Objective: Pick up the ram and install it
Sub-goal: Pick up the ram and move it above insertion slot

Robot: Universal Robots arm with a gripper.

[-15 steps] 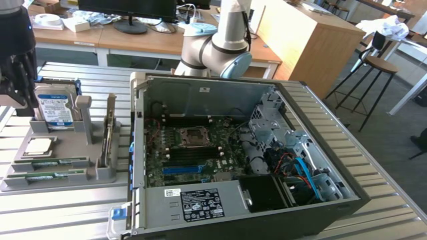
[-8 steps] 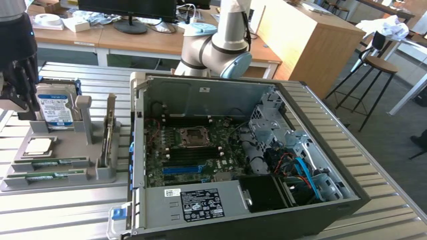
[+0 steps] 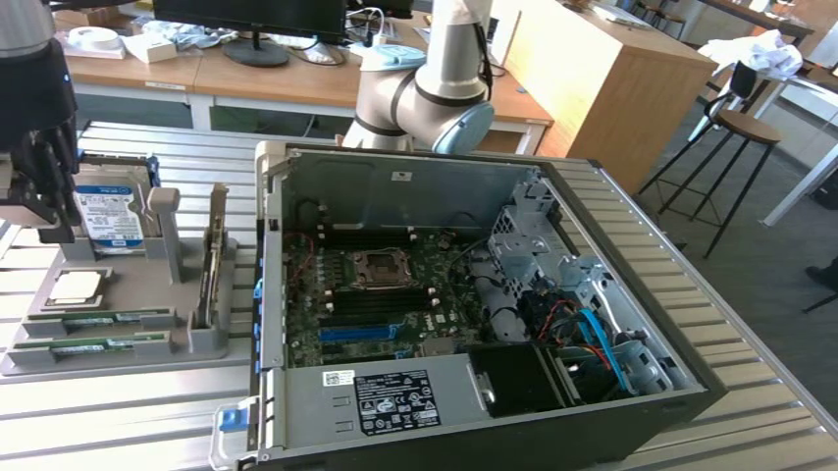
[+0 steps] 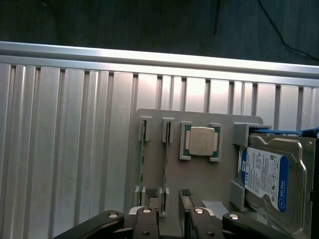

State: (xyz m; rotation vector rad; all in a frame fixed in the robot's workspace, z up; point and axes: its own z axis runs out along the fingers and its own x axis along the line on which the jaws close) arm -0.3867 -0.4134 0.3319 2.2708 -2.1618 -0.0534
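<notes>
While, exterior view, the ram [image 3: 116, 316] is lying unlifted in its grey tray [image 3: 131, 283] beside the open computer case [image 3: 392, 186], the gripper [image 3: 39, 231] is hanging above that tray; wrist view, the gripper [image 4: 168, 195] is holding its jaws spread and empty over the ram [image 4: 165, 159] (pick-up and installation both outstanding).

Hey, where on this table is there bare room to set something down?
Bare slatted table lies in front of the grey parts tray, and another strip runs beside the open computer case on the exterior view's right. The tray is crowded: hard drive, CPU, two green sticks, with the gripper hovering above.
</notes>
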